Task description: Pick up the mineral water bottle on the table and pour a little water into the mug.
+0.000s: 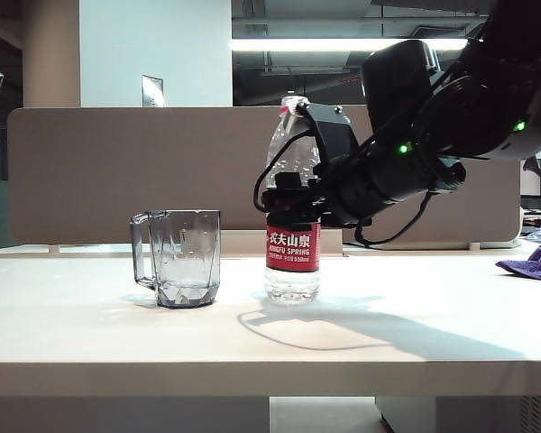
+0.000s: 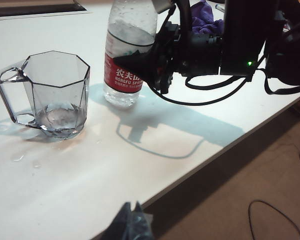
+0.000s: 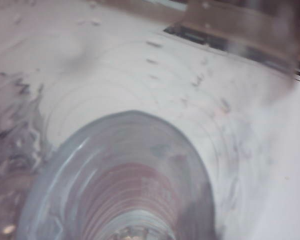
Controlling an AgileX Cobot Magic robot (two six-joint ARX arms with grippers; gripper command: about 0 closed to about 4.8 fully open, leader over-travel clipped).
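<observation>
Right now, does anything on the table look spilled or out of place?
Yes. A few small water drops lie on the table beside the mug, looking like a slight spill. The bottle stands upright with the right claw at it. The left claw is barely in view.

Purple cloth [image 1: 534, 261]: crumpled, at the far right of the table in the exterior view; seen again [image 2: 206, 17] behind the arm in the left wrist view; beige partition [image 1: 126, 171]: long, low, round-cornered, standing behind the table across the width of the exterior view; ceiling light [image 1: 343, 44]: bright strip, high in the background; white wall panel [image 1: 153, 45] with a small dark notice [image 1: 152, 91]; black cable [image 2: 270, 210]: looped on the brown floor.
</observation>
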